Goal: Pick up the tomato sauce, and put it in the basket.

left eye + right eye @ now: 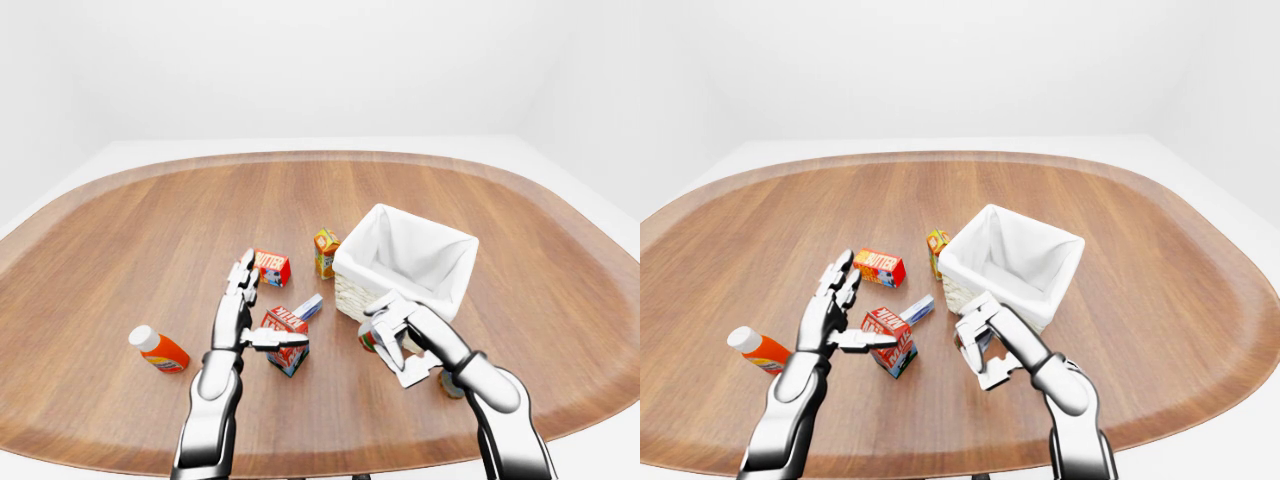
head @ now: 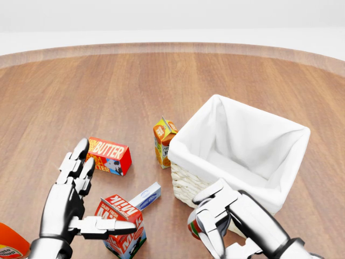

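Observation:
The tomato sauce [image 2: 192, 226] is a small can with a red and green label. My right hand [image 2: 216, 231] is shut on it, low in the head view, just beside the wicker wall of the basket [image 2: 200, 193]. Most of the can is hidden by the fingers [image 2: 209, 211]. The basket has a white cloth liner and holds nothing. My left hand [image 2: 101, 189] is open, fingers spread, with its thumb over the milk carton [image 2: 123, 225].
A butter box [image 2: 110, 155] lies left of the basket and an orange juice carton [image 2: 163, 138] stands against its left wall. A small blue-white box [image 2: 145, 196] lies near the milk. An orange bottle [image 1: 160, 350] lies at far left. The table edge [image 1: 330, 458] is near.

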